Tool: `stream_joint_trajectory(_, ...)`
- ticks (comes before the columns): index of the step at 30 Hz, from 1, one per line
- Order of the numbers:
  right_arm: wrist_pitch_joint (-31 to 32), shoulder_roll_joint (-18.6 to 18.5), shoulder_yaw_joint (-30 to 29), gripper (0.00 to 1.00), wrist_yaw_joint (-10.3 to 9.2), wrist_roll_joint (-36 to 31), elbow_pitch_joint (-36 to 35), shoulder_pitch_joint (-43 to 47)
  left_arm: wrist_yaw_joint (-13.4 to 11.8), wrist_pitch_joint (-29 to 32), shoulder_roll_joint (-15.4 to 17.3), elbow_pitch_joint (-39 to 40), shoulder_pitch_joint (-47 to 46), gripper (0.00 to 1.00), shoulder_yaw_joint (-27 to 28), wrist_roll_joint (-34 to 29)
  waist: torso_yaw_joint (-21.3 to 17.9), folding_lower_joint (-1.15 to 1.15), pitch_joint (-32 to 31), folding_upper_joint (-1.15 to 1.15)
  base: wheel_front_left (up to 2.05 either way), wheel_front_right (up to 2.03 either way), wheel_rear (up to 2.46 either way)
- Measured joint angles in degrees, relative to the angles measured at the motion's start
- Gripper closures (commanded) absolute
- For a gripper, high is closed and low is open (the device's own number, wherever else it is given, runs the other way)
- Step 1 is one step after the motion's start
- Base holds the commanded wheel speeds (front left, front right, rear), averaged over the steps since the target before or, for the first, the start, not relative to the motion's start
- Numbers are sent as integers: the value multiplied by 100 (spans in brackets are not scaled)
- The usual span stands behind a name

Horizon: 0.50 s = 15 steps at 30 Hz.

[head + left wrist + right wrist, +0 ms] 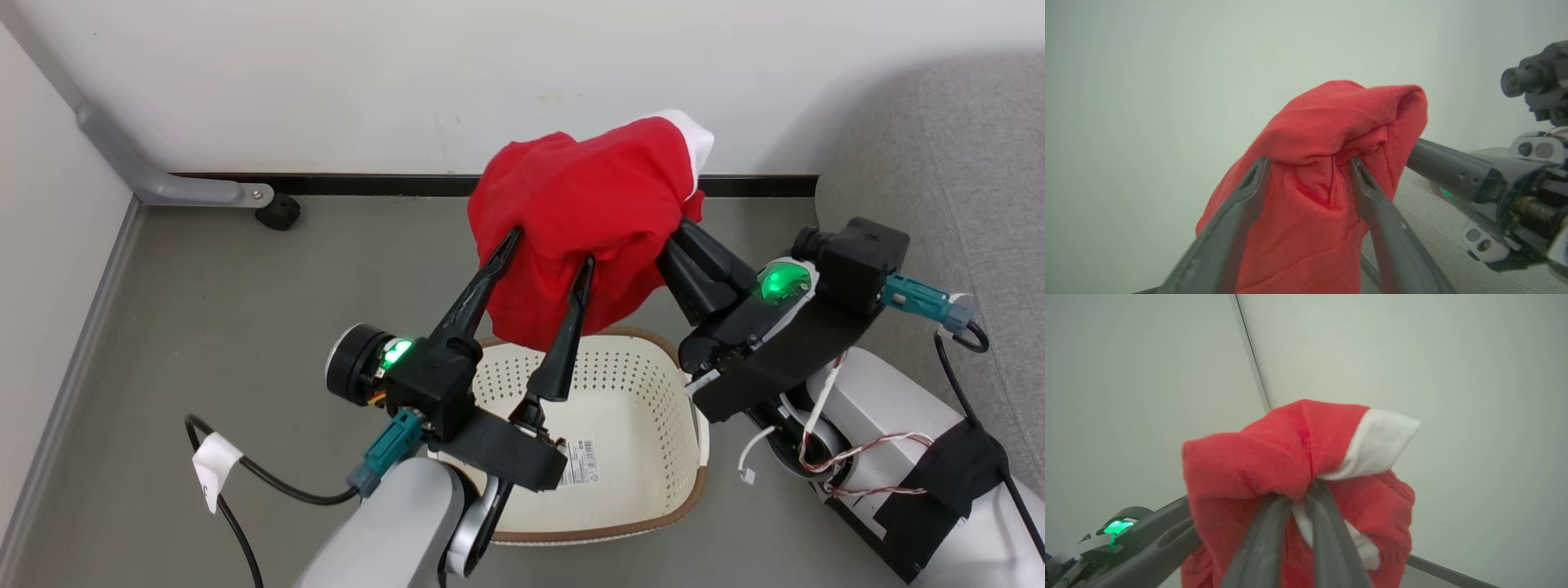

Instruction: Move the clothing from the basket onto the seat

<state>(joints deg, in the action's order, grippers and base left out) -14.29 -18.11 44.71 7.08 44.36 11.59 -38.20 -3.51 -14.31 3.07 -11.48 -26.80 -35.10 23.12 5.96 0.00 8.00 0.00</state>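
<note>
Head view: the bunched bright red fabric clothing point(588, 188) with white trim hangs above the cream perforated plastic basket point(645, 392), left of the light-grey upholstered seat point(980, 163).

Left wrist view: the left gripper point(1309, 163) stands wide, its fingers against the cloth.

Right wrist view: the right gripper point(1300, 498) is pinched narrow on a red-and-white fold of the clothing.

Tips of right claw point(1300, 498) in clothing point(1257, 465) folds; basket point(645, 384) near-left corner behind L forearm point(392, 523); seat point(980, 163) partly off-frame, rt edge.
</note>
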Motion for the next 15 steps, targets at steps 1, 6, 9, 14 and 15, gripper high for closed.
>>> stream_joint_trajectory(1,0,5,-26,100,0,0,-19,1,0,0,-1,-13,2,0,1,0,-3,0,-3,0,0,0,0)
stream_joint_trajectory(6,0,27,-186,100,0,-15,-65,5,1,0,-3,-86,4,0,16,0,-18,0,-17,0,0,0,0)
stream_joint_trajectory(9,0,43,-311,100,0,-54,-65,12,7,0,-4,-124,10,0,34,0,-32,0,-29,0,0,0,0)
stream_joint_trajectory(14,0,60,-380,100,0,-102,-55,25,9,0,-7,-152,31,0,87,-1,-74,0,-47,0,0,0,0)
stream_joint_trajectory(15,0,86,-371,100,0,-107,-44,25,9,0,-7,-154,38,0,116,-1,-92,0,-51,0,0,0,0)
